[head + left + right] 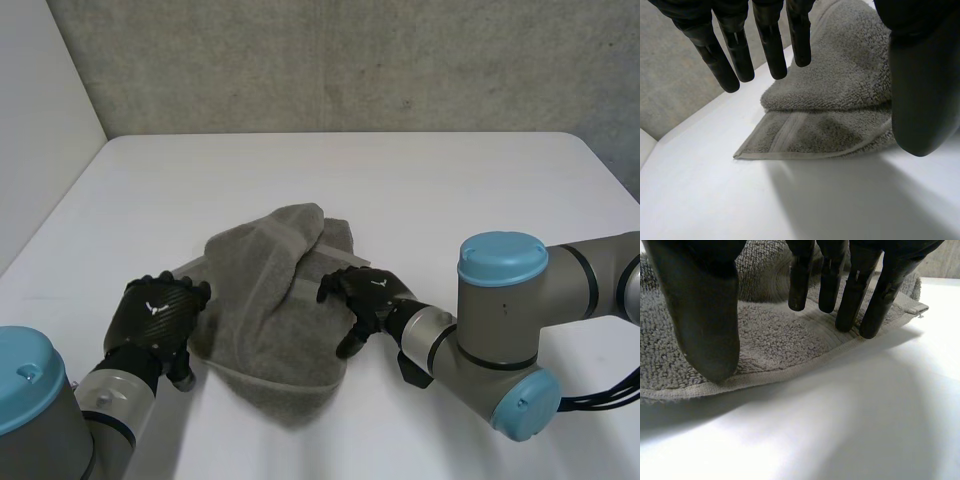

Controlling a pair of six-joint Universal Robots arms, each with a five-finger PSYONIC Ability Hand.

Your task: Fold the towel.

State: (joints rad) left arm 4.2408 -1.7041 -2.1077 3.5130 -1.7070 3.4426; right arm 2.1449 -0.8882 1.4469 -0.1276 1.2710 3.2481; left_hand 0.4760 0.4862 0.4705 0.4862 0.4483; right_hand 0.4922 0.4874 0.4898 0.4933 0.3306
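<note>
A grey towel (268, 300) lies crumpled and partly folded over itself in the middle of the white table. My left hand (158, 318) hovers at the towel's left edge, its fingers (771, 47) straight above the cloth (840, 100) and holding nothing. At the towel's right edge, my right hand (368, 300) has its fingers (855, 295) reaching down over the hem (790, 370), with the thumb (705, 325) apart from them. No cloth is pinched in either hand.
The white table (400, 190) stretches wide around the towel, with a concrete wall (350, 60) behind its far edge. My right arm's wrist (505, 330) stands at the front right, close to the towel.
</note>
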